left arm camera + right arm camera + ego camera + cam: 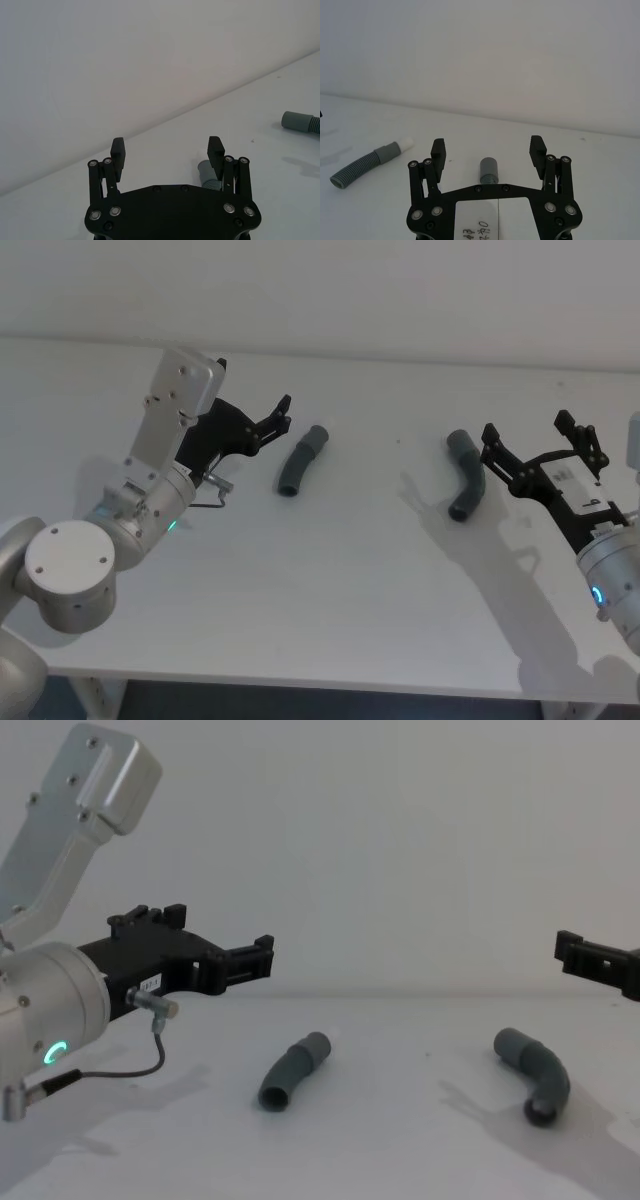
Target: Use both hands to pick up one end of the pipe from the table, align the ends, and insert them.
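right pincer point(487, 145): fingers point(536, 146) spread | elbow pipe point(488, 171): on table point(600, 165), facing the gap | bent pipe point(367, 164): pale tip point(408, 142), well apart

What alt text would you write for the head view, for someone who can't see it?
Two dark grey pipe pieces lie apart on a white table: a gently bent piece left, a sharper elbow right. The left end effector and right end effector, both open, hover beside them, holding nothing.

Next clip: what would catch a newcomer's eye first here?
Two dark grey pipe pieces lie apart on the white table: the bent piece left of centre, the elbow piece to its right. The left gripper and right gripper hover open near them, holding nothing.
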Controlling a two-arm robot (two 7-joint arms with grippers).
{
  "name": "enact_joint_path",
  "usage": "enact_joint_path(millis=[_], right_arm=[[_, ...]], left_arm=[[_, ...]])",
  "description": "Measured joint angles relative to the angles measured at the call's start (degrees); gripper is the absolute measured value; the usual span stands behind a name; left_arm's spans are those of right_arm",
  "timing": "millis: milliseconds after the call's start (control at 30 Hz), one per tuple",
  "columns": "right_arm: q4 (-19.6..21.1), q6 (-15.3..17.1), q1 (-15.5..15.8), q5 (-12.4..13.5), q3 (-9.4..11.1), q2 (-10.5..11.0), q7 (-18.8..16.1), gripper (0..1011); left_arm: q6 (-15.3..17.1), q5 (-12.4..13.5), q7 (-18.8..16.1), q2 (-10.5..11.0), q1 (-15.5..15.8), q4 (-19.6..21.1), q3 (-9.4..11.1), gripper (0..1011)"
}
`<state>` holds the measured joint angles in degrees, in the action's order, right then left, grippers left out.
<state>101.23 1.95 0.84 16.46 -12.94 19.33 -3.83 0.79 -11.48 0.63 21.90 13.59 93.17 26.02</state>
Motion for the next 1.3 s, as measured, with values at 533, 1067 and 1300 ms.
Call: enact_joint_path(millis=[533,1067,1300], right_arm=[[0.0,0.0,0.0,0.0,0.0,0.0,0.0,1001],[0.0,0.0,0.0,0.0,0.0,0.0,0.0,1001],[0.0,0.0,0.0,0.0,0.0,0.0,0.0,1001]], left_arm=[[0.0,0.0,0.0,0.0,0.0,0.0,0.0,1001],[3.3,-0.9,2.2,0.4,0.6,0.7,0.2,1001],[8.0,-2.4,4.0,0.9,0.7,2.2,0.2,1001]])
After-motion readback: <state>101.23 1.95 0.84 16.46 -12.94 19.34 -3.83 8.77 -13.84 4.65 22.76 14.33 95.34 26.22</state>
